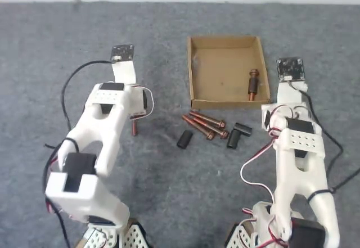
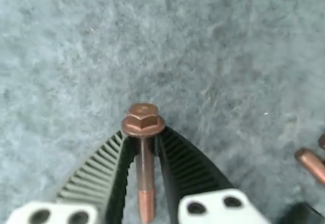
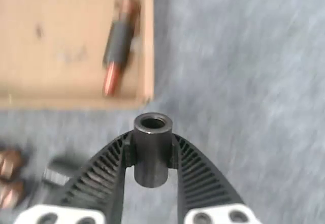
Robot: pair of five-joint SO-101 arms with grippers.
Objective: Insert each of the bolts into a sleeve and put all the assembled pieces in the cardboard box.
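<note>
The left gripper (image 2: 143,141) has its ribbed black fingers (image 2: 114,163) closed narrow on a copper bolt (image 2: 144,125). They grip the shank just under the hex head, which stands out past the fingertips while the threaded end points back toward the robot's base. In the high view this bolt (image 1: 134,127) lies level below the left arm, just above the grey mat (image 1: 169,203).

The right gripper (image 3: 152,141) is clamped in the same way on a black sleeve (image 3: 152,155), whose open bore faces away from the wrist. Just beyond its fingertips is the near corner of the cardboard box (image 3: 147,56), and one assembled piece (image 3: 118,43) lies inside against the wall nearest this gripper, copper showing at both ends.

Between the two grippers, in front of the box (image 1: 191,73), three loose bolts (image 1: 203,123) lie side by side on the mat. One loose sleeve (image 1: 185,139) is on the left gripper's side of them. More sleeves (image 1: 236,134) are close to the right gripper.
</note>
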